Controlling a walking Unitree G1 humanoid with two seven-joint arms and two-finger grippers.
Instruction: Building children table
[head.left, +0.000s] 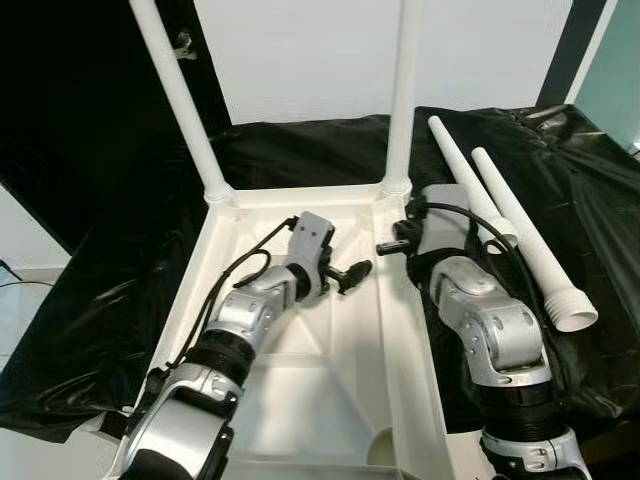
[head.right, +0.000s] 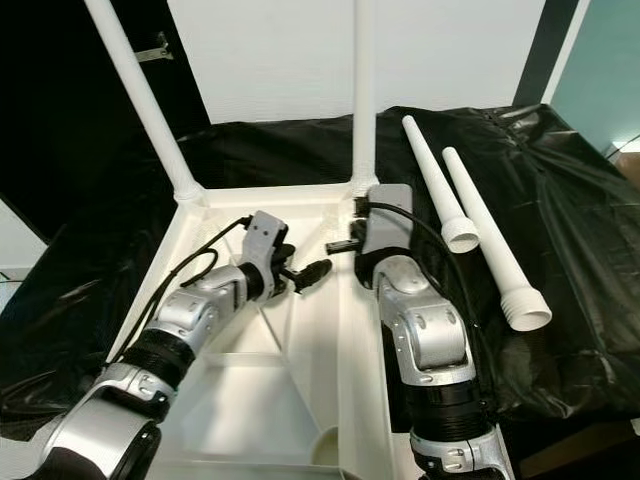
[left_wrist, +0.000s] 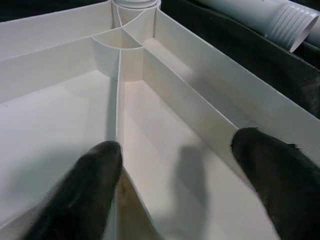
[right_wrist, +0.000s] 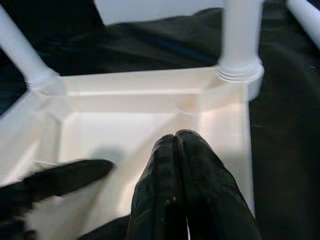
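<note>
Two legs (head.left: 180, 105) already stand upright in the far corners of the upturned tabletop (head.left: 405, 340), which you see lying on black sheeting (head.left: 100, 300) in the head views. Two loose legs (head.left: 520, 235) lie side by side on the sheeting to the right of it. Your left gripper (head.left: 352, 272) hangs inside the tabletop near its right wall; your right gripper (head.left: 392, 246) sits over that wall, by the far right leg.

Your left wrist view shows the fingers (left_wrist: 85, 190) spread apart over an inner rib (left_wrist: 118, 100), holding nothing.

Your right wrist view shows the fingers (right_wrist: 182, 190) pressed together, empty, pointing into the tabletop.
</note>
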